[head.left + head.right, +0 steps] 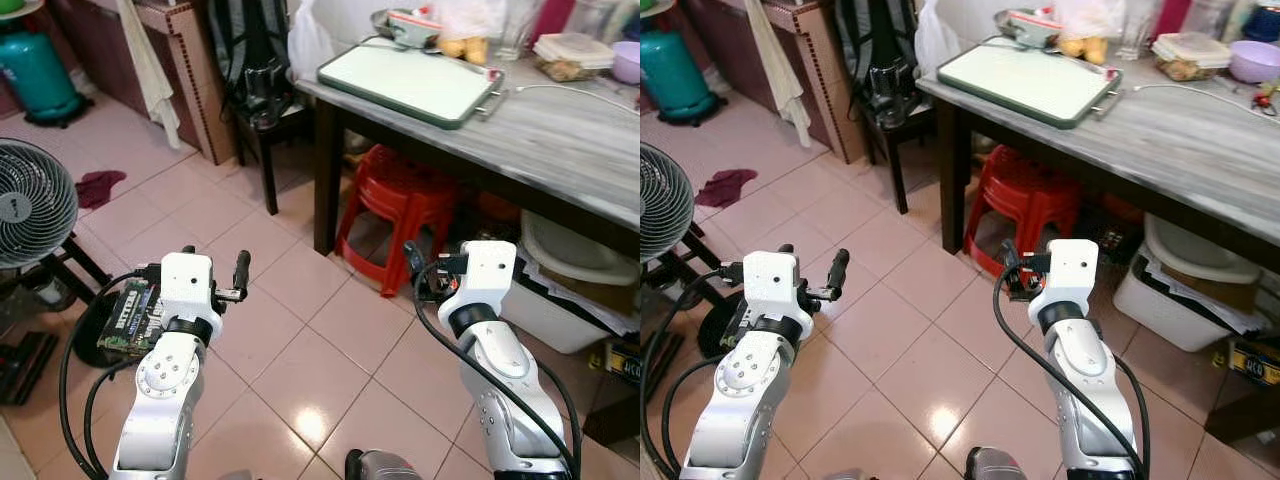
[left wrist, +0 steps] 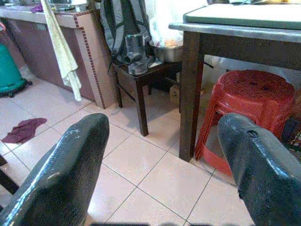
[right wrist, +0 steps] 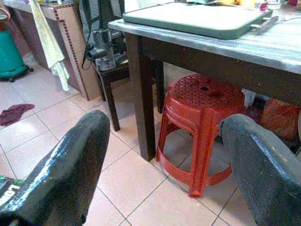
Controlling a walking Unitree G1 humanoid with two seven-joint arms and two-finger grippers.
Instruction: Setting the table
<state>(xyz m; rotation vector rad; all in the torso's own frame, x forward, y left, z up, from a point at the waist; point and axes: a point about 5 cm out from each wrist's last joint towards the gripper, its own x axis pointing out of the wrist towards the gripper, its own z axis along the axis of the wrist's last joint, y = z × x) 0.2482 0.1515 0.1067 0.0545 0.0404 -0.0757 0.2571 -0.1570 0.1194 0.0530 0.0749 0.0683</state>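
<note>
The left gripper (image 2: 162,165) and right gripper (image 3: 162,165) are hanging over the floor with fingers wide apart, holding nothing. The table (image 1: 560,140) is standing ahead, and a green tray (image 1: 410,80) is lying near its corner, above a red stool (image 1: 400,205)

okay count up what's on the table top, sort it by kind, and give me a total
Tray: 1
Lidded food box: 1
Purple bowl: 1
Glass: 1
Metal bowl: 1
Total: 5 that can be told apart; the clutter behind the tray is too jumbled to count.
</note>
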